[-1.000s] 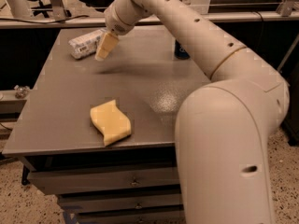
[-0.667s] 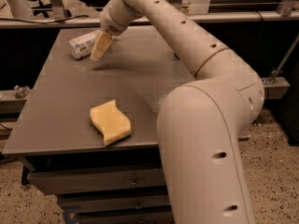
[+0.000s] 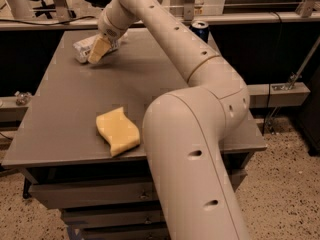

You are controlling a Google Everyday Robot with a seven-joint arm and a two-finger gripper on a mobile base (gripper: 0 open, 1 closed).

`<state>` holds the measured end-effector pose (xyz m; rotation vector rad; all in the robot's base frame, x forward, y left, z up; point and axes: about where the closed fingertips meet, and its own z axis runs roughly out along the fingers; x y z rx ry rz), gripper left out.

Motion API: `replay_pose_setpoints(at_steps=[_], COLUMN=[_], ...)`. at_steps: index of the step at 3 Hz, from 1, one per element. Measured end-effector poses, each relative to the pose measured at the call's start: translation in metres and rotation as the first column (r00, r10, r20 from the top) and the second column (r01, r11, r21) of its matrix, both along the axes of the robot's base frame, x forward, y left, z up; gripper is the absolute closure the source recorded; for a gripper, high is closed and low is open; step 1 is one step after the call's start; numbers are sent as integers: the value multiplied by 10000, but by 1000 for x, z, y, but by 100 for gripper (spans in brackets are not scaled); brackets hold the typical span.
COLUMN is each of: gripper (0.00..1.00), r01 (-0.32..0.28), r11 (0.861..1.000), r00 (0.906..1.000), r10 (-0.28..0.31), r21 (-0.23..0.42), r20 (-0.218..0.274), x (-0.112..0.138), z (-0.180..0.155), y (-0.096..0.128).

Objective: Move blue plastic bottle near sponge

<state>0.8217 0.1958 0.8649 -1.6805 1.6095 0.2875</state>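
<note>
Hiding part of blue plastic bottle (image 3: 81, 49) | end effector (image 3: 98, 50) | sponge (image 3: 117, 131) well apart

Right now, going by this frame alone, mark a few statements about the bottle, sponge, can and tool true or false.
1. The blue plastic bottle lies on the table, far left. True.
2. The sponge touches the bottle. False: it lies well apart, near the front edge.
3. The tool is right at the bottle. True.
4. The soda can lies tipped over beside the sponge. False: it stands upright at the table's far edge, on the other side of the arm.
</note>
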Motion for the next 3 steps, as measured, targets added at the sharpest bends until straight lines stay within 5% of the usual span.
replay_pose_setpoints(at_steps=[3], gripper=[86], r01=[207], r11=[9995], r00=[9996], r10=[-211], r21=[-226], r20=[-176], x=[4], z=[-1], y=[-16])
